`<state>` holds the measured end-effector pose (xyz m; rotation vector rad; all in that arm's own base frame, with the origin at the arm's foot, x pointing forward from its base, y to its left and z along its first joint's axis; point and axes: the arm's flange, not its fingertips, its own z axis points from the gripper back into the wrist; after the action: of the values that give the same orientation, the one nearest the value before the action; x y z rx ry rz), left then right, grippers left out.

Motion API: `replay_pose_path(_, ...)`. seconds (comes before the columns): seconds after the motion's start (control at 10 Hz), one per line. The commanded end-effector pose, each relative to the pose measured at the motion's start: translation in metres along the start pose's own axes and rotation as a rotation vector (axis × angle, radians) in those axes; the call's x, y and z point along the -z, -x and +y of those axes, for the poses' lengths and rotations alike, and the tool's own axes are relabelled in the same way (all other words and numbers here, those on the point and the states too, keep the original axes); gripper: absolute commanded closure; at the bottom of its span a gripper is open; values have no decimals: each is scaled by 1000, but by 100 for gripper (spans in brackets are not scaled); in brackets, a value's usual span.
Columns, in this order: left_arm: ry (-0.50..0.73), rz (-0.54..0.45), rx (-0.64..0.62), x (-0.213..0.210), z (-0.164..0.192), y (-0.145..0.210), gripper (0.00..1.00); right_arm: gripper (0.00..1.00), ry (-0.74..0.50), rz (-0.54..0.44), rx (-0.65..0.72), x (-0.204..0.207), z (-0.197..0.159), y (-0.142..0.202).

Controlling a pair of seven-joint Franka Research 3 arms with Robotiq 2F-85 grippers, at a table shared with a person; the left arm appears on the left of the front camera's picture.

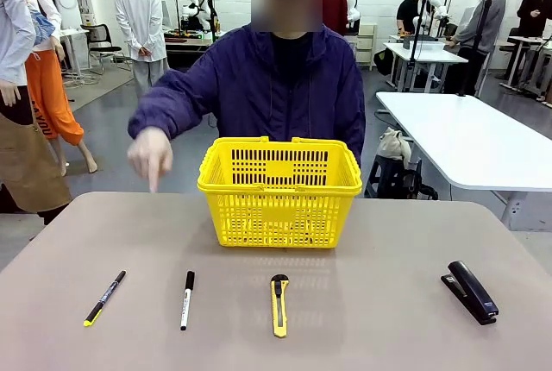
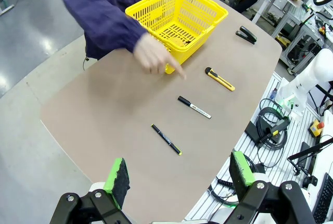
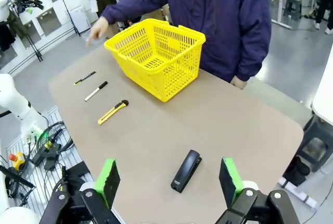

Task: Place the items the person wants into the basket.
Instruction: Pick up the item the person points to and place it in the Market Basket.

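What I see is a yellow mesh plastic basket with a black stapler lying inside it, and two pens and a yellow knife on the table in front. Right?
No: the front view shows the black stapler on the table, to the right of the yellow mesh plastic basket, not inside it. The black pen, the white marker and the yellow knife do lie in front.

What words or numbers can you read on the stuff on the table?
Nothing here can be read.
white marker: dark print along its barrel, too small to read.
black pen: pale marks on its barrel, too small to read.
stapler, utility knife, basket: no writing to be seen.
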<state>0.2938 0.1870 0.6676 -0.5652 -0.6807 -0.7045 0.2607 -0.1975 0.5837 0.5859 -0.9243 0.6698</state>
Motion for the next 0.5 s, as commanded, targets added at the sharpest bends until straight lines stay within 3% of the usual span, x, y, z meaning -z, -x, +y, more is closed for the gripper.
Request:
replay_pose_path(0.0,12,-16,19,-2,0,1,0,0,-13,-19,-11,2,-2,-1)
replay_pose_path(0.4,0,0,0,0,0,0,0,0,-13,-19,-11,2,-2,-1)
